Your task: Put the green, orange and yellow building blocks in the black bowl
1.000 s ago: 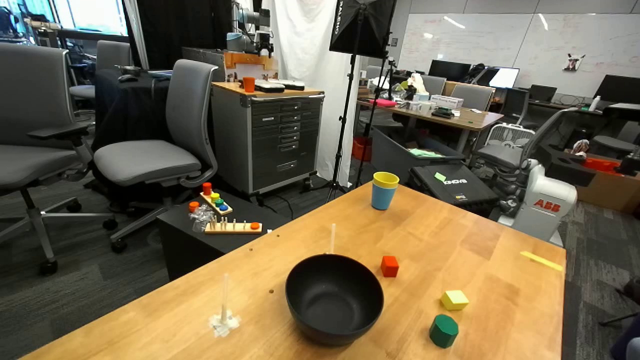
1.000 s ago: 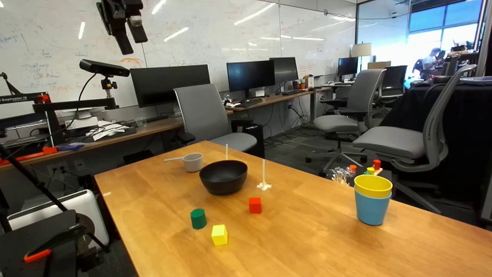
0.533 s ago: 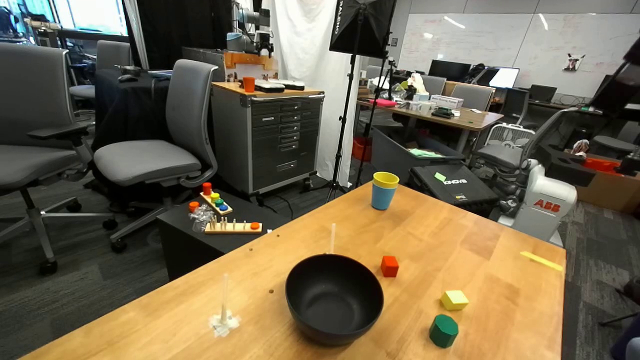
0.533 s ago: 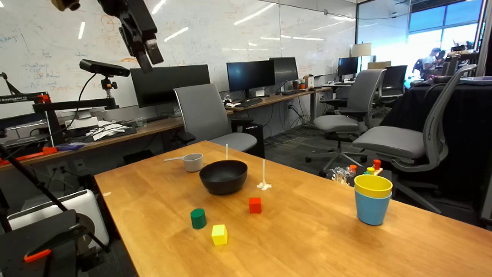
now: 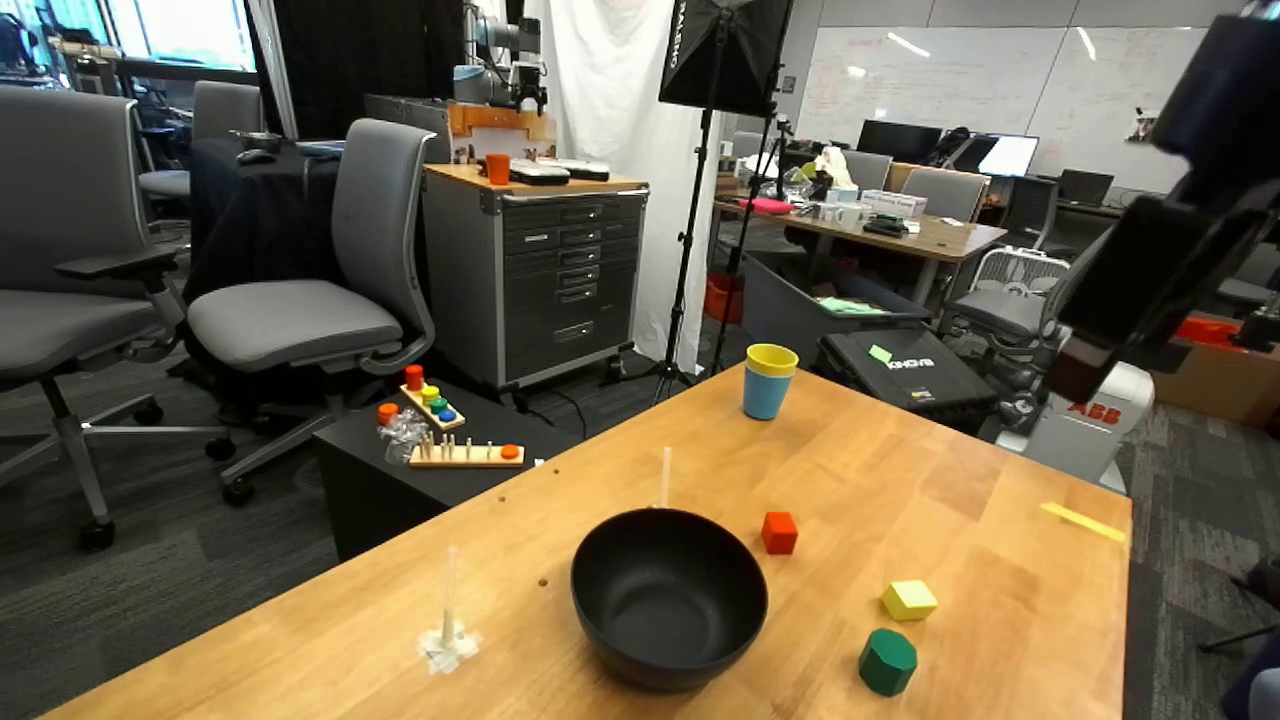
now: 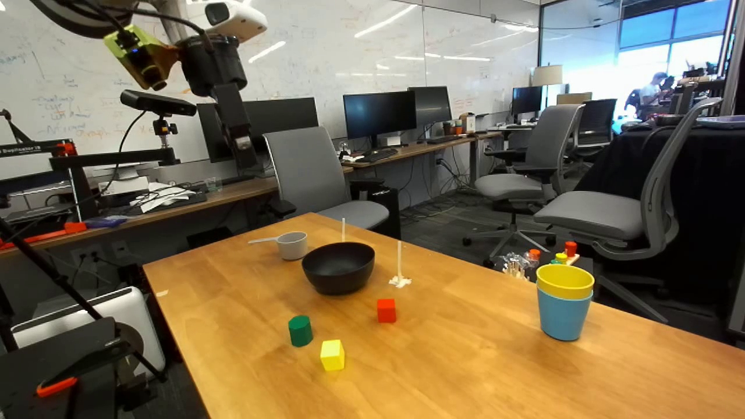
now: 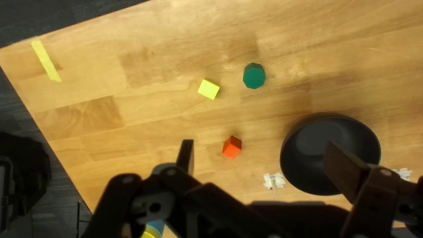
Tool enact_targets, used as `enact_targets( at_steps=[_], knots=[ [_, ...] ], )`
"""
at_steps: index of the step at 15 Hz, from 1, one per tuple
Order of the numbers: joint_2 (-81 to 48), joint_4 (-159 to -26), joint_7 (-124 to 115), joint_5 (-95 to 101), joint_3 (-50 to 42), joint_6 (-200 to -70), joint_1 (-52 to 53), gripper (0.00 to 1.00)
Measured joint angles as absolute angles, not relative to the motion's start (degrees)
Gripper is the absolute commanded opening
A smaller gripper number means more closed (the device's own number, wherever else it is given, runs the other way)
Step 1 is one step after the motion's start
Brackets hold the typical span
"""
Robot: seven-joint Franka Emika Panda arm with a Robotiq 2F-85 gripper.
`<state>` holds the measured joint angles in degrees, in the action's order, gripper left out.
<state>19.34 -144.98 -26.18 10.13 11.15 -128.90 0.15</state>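
Note:
The black bowl (image 5: 640, 570) sits upright and empty on the wooden table, also seen in the wrist view (image 7: 307, 168). The orange block (image 5: 780, 533) lies nearest the bowl; the yellow block (image 5: 909, 600) and the green block (image 5: 888, 662) lie close together. All three rest apart on the table, also in an exterior view: orange (image 6: 386, 311), yellow (image 6: 332, 355), green (image 6: 300, 331). My gripper (image 7: 260, 144) is wide open and empty, high above the table. In the wrist view its one finger overlaps the bowl; the orange block (image 7: 232, 147) shows between the fingers.
A yellow cup stacked in a blue cup (image 6: 563, 311) stands farther along the table. Two thin upright sticks, one of them here (image 5: 449, 600), are taped near the bowl. A grey measuring cup (image 6: 292, 246) stands beside the bowl. Yellow tape (image 5: 1083, 522) lies near a table edge.
My gripper has come down from the top of an exterior view and entered at the right of an exterior view, moving toward the table. The blocks and bowl have not moved.

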Motion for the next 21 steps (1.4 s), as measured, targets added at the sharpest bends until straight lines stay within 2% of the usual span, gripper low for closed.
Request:
enact_targets(
  at_steps=[6,14,21],
  knots=[
    [8.9,-142.6,-36.4,12.3,11.0,-137.7,-1.1,1.00],
    [-3.8,-141.1,-52.9,26.0,7.4,-148.4,-0.6,1.00],
    [-9.4,-140.7,-59.6,30.8,3.1,-150.1,3.2,1.00]
  ],
)
